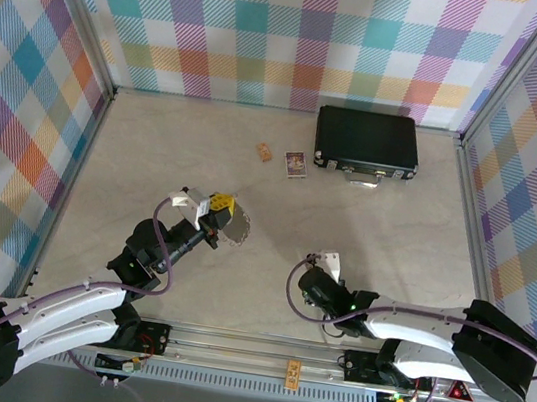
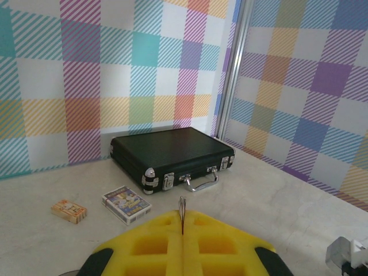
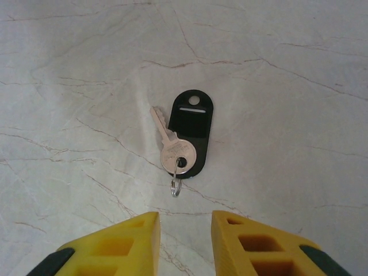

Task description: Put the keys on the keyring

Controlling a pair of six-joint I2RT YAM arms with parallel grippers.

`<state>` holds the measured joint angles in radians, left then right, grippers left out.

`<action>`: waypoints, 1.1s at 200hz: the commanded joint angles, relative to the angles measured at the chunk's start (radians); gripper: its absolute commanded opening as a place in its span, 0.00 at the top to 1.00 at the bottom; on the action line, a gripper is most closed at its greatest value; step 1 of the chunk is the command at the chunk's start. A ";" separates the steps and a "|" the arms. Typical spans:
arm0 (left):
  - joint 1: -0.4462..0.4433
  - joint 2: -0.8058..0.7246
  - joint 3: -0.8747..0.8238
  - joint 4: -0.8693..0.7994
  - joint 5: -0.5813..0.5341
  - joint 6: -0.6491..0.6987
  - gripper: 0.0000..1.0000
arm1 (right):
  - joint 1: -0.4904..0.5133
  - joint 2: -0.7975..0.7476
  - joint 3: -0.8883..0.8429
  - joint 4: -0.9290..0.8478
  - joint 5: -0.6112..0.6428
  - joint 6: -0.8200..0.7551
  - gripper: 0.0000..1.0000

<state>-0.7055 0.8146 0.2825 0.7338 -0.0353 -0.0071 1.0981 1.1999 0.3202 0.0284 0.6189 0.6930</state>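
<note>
**While the key (image 3: pixel 171 145) lies loose, the keyring (image 2: pixel 182 208) sits pinched in the left gripper (image 1: pixel 218 212)**

Because nothing is threaded yet, the task looks barely begun: the key must be picked up, brought across and worked onto the keyring.

The pale marbled worktop (image 1: pixel 281 188) is boxed in by checked walls (image 1: pixel 294 33) at the left, back and right, with metal posts at the corners. A black case (image 1: pixel 367 141) sits by the back wall on the right. A card pack (image 1: pixel 296 164) and a small box (image 1: pixel 265 151) lie just left of it. The middle of the worktop is bare, so both arms have free room there.

The left gripper, left of centre, is closed on the thin metal keyring, which stands upright between its yellow pads. The right gripper (image 3: pixel 185 230), right of centre and well apart from the left, has a narrow gap between its fingers and holds nothing. Just ahead of it the key lies flat on a black tag (image 3: pixel 193 123), a tiny ring (image 3: pixel 175 188) through the key's hole, with bare stone all round.
</note>
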 commanded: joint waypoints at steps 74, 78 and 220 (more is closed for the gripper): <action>-0.012 0.001 0.003 0.049 0.012 0.003 1.00 | 0.037 0.159 -0.021 0.241 0.130 0.005 0.76; -0.012 0.000 0.002 0.049 0.013 0.003 1.00 | 0.037 0.167 -0.019 0.242 0.133 0.009 0.76; -0.014 -0.009 0.004 0.044 0.017 0.002 1.00 | 0.036 0.054 0.056 0.049 0.096 -0.165 1.00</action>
<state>-0.7059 0.8227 0.2825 0.7353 -0.0349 -0.0071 1.1328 1.3369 0.3218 0.2043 0.7444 0.5888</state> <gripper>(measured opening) 0.047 0.051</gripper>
